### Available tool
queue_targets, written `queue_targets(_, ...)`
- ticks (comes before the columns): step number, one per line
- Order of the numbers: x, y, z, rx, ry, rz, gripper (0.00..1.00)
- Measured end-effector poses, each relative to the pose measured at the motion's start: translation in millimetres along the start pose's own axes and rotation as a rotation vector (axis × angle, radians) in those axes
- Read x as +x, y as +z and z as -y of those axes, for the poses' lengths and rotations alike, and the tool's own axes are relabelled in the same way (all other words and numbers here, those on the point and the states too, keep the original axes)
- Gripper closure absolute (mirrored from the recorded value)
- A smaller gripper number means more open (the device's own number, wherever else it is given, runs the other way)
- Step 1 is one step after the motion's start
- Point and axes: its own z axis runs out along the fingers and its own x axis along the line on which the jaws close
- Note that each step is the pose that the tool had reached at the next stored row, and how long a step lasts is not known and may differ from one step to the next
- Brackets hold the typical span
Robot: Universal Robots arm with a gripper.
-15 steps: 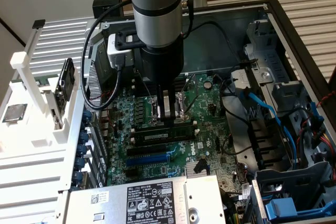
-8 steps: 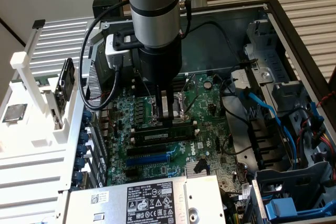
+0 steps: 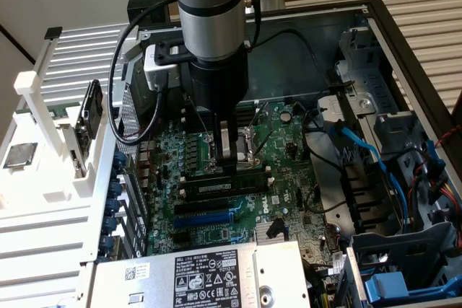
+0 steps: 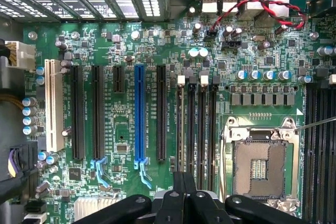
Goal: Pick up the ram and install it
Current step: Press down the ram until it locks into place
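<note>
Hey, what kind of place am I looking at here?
Probably a robotics lab or test bench set up for PC assembly. An open computer case lies on its side with its motherboard exposed, a robot arm reaches down into it, and a white fixture stands beside the case.

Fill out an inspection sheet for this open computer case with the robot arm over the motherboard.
Surface: green motherboard inside the open metal computer case.
Job's things: long green ram stick with white sticker lies along a black memory slot, directly below the gripper; seating unclear.
Clutter: white plastic rack at the exterior view's left.
Grippers: gripper shut, tips just above the ram; contact unclear.
Cables: blue flat cables; red-and-black twisted wires.
Surroundings: grey labelled power supply.
</note>
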Motion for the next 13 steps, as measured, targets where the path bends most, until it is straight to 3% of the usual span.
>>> queue_targets(5,-0.2,1.9,-2.2,0.0088,0.0,0.0001,0.89)
queue_targets(13,-2.6,6.3,-3.6,0.0171,0.0,-0.0003,0.89)
